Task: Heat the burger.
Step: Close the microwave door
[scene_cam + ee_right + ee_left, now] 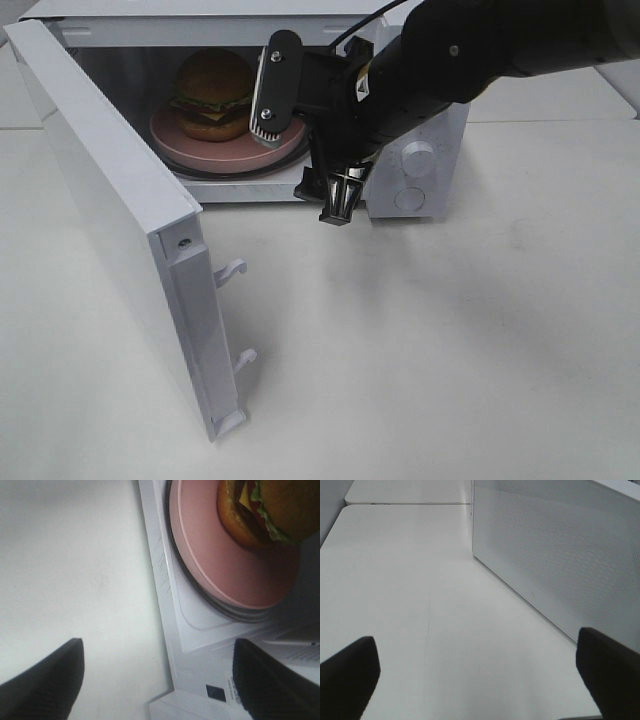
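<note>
Burger (pixel 212 95) on pink plate (pixel 165 135) inside microwave (pixel 425 175): done. Your right claw (pixel 159 682) spread, empty. Door (pixel 110 190) open; you must close it, start heating.

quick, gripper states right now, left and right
left gripper: open, holding nothing
right gripper: open, holding nothing; the burger sits free on the pink plate inside the microwave

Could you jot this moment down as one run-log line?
burger: on pink plate inside microwave | microwave door: open | right gripper: open, empty, at microwave mouth | left gripper: open, empty
</note>
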You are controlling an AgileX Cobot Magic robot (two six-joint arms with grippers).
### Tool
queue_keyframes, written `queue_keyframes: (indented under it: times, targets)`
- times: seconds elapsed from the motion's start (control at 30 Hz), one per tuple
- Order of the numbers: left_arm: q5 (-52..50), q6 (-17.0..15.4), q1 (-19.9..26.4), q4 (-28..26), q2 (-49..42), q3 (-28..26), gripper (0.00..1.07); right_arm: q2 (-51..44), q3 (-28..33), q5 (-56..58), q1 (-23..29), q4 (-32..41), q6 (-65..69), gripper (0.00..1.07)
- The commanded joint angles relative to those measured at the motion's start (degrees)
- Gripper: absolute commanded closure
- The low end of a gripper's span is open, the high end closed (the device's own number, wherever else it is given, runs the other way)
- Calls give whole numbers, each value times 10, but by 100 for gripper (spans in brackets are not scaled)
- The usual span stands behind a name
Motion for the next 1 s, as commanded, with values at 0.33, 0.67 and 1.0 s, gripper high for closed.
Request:
queue_keyframes:
  times: [0.33,0.67,1.0]
  targets:
    - [-2,-2,2,1,-3,0,7,-95,83,2,-10,-9,153,25]
    - [-2,-2,2,1,-3,0,7,-155,123,56,-10,-7,290,26]
    - [-2,-2,2,1,-3,0,7,-211,155,148,-10,-9,410,29]
